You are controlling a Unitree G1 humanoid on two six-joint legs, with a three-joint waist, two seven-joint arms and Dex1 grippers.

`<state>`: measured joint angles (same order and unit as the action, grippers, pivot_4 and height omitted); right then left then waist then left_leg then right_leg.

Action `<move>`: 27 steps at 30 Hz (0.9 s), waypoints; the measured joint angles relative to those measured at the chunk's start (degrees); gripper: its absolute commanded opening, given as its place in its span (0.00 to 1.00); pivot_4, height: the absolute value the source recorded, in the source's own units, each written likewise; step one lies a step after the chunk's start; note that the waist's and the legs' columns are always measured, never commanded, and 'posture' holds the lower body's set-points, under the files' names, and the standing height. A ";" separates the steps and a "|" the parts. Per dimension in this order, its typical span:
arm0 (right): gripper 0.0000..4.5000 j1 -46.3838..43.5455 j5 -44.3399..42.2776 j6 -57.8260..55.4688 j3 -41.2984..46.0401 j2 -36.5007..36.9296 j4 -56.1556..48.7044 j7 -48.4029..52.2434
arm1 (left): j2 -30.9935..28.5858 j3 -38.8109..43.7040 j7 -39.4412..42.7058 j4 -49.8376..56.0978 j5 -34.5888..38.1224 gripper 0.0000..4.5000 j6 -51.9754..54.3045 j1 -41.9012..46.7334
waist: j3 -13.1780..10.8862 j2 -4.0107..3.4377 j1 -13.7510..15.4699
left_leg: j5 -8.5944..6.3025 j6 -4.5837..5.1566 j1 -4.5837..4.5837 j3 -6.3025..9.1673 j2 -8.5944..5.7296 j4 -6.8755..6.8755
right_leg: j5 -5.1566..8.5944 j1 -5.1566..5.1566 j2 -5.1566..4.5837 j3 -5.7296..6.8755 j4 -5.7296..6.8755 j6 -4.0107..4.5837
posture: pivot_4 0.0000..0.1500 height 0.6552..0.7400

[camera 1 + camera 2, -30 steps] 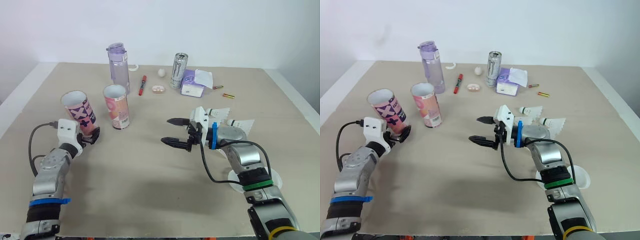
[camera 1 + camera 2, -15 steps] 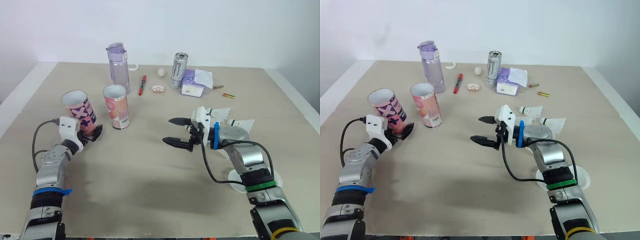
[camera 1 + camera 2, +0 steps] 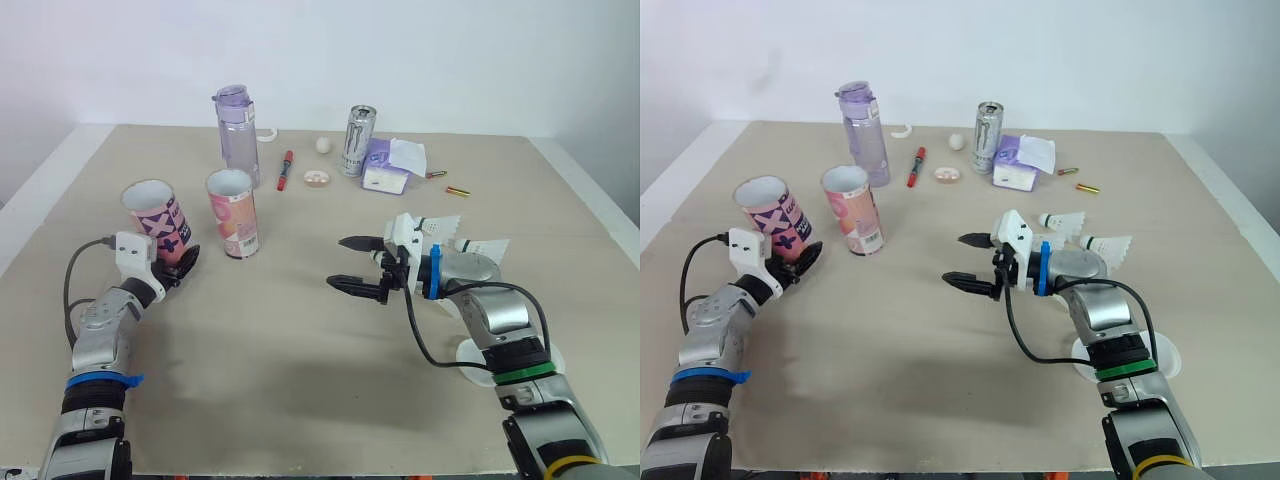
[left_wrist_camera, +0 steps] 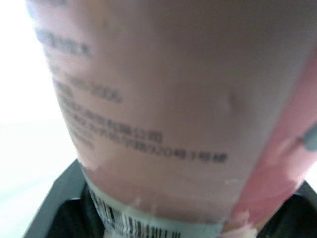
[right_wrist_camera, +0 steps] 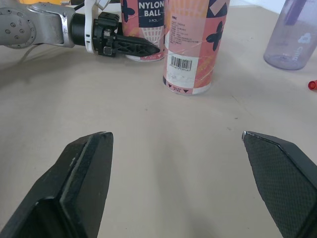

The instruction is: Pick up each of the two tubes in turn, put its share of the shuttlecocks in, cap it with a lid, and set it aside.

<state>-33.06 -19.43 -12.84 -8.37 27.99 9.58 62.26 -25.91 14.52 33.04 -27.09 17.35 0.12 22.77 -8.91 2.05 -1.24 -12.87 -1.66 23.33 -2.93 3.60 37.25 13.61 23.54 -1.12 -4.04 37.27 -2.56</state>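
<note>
**Got one by the base, other side waiting**

The left gripper (image 3: 178,267) clamps the tilted left tube (image 3: 157,222) near its base, I'd guess to keep the mouth free for loading. The right gripper (image 3: 342,262) hangs wide open mid-table, with the shuttlecocks (image 3: 484,247) just behind. The second tube (image 3: 233,213) stands nearby.

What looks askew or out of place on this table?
The pink patterned cardboard tube in the left gripper leans away from the upright pink tube beside it. Nothing looks spilled or damaged.
</note>
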 measured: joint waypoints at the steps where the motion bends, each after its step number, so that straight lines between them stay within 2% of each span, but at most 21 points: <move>1: 1.00 0.11 0.00 -0.02 0.00 0.00 0.00 -0.05 | -0.04 0.00 -0.02 -0.06 -0.04 0.65 -0.12 0.00 | 0.00 0.00 0.00 | 0.00 0.00 0.00 0.00 0.00 0.00 | 0.00 0.00 0.00 0.00 0.00 0.00 | 1.00 1.00; 11: 1.00 1.71 -1.10 -1.55 0.59 0.00 -2.82 -0.99 | -4.08 -0.03 2.52 1.82 -0.80 0.65 -0.17 -2.51 | -0.01 -0.01 -0.03 | 0.00 0.00 0.01 -0.02 0.01 -0.05 | 0.02 0.04 -0.01 0.00 0.00 0.00 | 1.00 1.00; 20: 1.00 4.50 -6.08 -3.98 3.11 0.13 -9.37 -0.10 | -9.73 -3.74 11.53 17.97 -0.79 0.65 4.09 -11.54 | -0.03 -0.02 0.00 | -0.01 -0.01 0.04 -0.03 0.04 -0.11 | 0.07 0.10 -0.03 0.01 -0.01 0.05 | 1.00 1.00; 27: 1.00 16.05 -9.73 -8.95 9.17 4.39 -22.36 -4.01 | -17.75 -11.81 21.11 32.63 -0.64 0.65 13.80 -12.55 | -0.04 -0.02 0.22 | -0.01 -0.01 0.08 -0.05 -0.10 -0.35 | 0.26 0.19 -0.18 0.01 -0.03 0.01 | 1.00 1.00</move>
<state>-17.00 -29.16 -21.79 0.80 32.39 -12.78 58.25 -43.65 2.71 54.15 5.54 16.72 13.92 10.22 -8.96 2.03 -1.03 -12.88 -1.67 23.41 -2.98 3.50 36.91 13.86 23.73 -1.29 -4.03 37.24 -2.55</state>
